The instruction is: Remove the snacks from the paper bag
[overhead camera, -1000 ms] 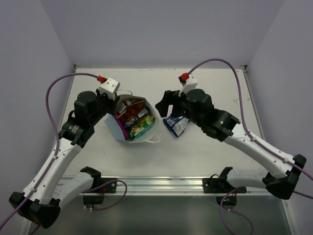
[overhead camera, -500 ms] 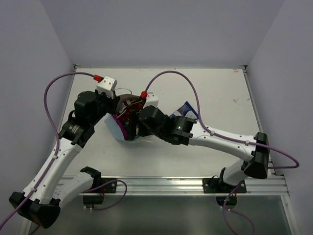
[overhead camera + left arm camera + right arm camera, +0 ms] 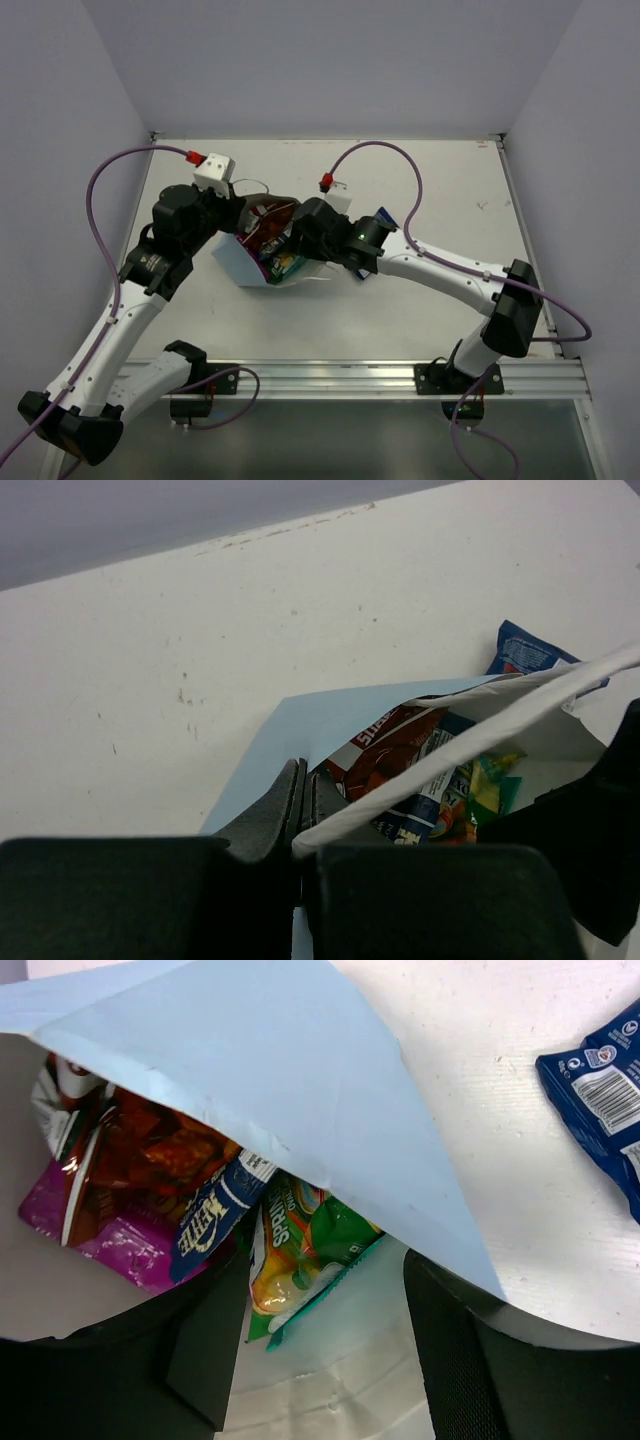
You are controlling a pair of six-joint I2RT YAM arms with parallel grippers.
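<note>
Okay, the paper bag point(image 3: 238, 262) stands leaning on the table point(image 3: 450, 190), left of centre. Its long axis runs roughly upward: closed bottom down on the table, mouth open at the top. The left claw point(image 3: 303, 790) is clamped tight on the upper rim of the mouth, paper pinched between its jaws, holding that edge up.

The right claw point(image 3: 325, 1272) is at the mouth with its jaws partly apart and nothing gripped. The lower end of the yellow-green packet point(image 3: 290, 1250) sits in the gap between them, and I can't tell if a finger touches it. That packet's long axis points out through the mouth toward the claw.

Packed beside it, deeper in, are a blue-white packet point(image 3: 215, 1215) lying slantwise, a red packet point(image 3: 150, 1150) above it, and a magenta packet point(image 3: 110, 1240) underneath. All are partly under the light-blue flap.

A blue packet point(image 3: 600, 1090) lies flat on the table outside the bag, just right of the mouth and apart from it. From above it is mostly hidden behind the right arm.
</note>
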